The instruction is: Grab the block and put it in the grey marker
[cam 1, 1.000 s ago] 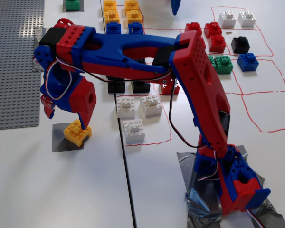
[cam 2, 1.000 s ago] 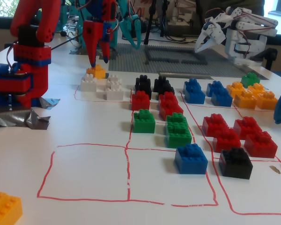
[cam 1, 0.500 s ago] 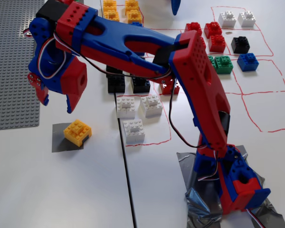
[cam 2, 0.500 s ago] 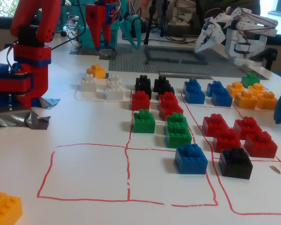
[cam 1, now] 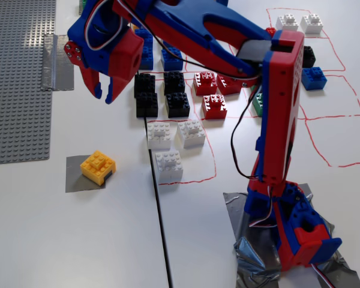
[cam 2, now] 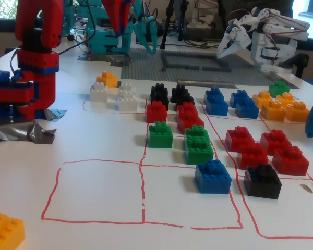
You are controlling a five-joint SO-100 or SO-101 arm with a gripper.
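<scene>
Block (cam 1: 97, 167) sits on grey marker (cam 1: 75, 180), partly hiding it | end effector (cam 1: 101, 93) raised well apart, slightly parted, empty | low fixed view crops its upper part

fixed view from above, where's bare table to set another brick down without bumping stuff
Bare table lies below the grey marker holding the block, left of the black seam line. The lower hand-drawn red squares at right stand empty too. It is crowded around the white bricks and the black and red rows above them.

White table (cam 1: 78, 240), scattered bricks (cam 1: 168, 165)
</scene>
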